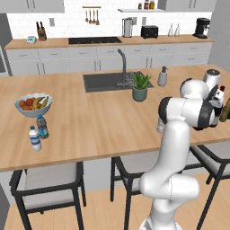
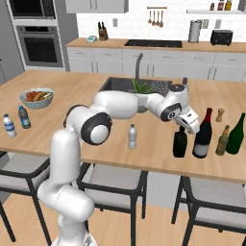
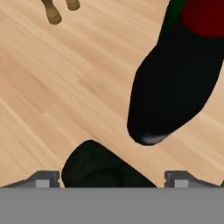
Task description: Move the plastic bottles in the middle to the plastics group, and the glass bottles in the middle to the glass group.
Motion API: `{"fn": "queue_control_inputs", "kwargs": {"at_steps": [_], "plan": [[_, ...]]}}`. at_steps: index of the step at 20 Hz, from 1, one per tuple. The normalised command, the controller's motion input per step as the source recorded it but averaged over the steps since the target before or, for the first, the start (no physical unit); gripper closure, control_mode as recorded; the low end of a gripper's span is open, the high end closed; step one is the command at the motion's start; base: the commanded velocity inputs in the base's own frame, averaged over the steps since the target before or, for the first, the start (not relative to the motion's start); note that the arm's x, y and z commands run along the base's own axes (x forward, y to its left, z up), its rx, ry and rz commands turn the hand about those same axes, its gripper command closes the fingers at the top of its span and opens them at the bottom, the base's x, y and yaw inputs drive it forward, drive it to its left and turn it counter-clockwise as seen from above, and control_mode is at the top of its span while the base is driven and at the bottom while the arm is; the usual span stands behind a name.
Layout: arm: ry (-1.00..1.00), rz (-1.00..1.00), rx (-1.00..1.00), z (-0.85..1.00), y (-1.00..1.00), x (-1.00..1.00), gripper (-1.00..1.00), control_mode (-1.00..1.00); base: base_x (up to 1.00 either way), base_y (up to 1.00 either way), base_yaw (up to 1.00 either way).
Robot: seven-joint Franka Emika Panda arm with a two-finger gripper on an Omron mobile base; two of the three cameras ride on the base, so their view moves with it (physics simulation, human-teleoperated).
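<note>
Wide-apart pincer (image 3: 111, 177) over 1 squat black bottle (image 2: 179, 142), beside 1 wine bottle (image 2: 202, 135); 3 water bottles.

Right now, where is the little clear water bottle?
In the right base view, the clear water bottle stands alone mid-counter, left of the squat black bottle.

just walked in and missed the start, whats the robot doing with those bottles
The arm is reaching over the right end of the counter, its open gripper right above the squat black bottle, holding nothing. That bottle stands upright beside the wine bottle, close to the olive-green bottle. The small clear water bottle stands alone mid-counter, far from the two small water bottles at the left end near the fruit bowl.
</note>
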Motion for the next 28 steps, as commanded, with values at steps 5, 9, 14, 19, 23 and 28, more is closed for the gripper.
{"fn": "queue_control_inputs", "kwargs": {"at_steps": [5, 9, 14, 19, 23, 28], "plan": [[0.00, 0.00, 0.00, 0.43, 0.14, -0.28, -1.00, -1.00, 0.00, 0.00, 0.00], [0.00, 0.00, -0.01, 0.17, 0.58, -0.55, -1.00, -1.00, 0.00, 0.00, 0.00], [0.00, 0.12, -0.05, 0.00, 1.00, -0.51, -1.00, -1.00, 0.00, 0.00, 0.00], [0.01, 0.39, -0.03, 0.00, 1.00, -0.37, -1.00, -1.00, 0.00, 0.00, 0.00], [0.04, 0.54, -0.01, 0.08, 1.00, -0.46, -1.00, -1.00, 0.00, 0.00, 0.00], [0.04, 0.57, 0.00, 0.12, 1.00, -0.47, -1.00, -1.00, 0.00, 0.00, 0.00]]}}
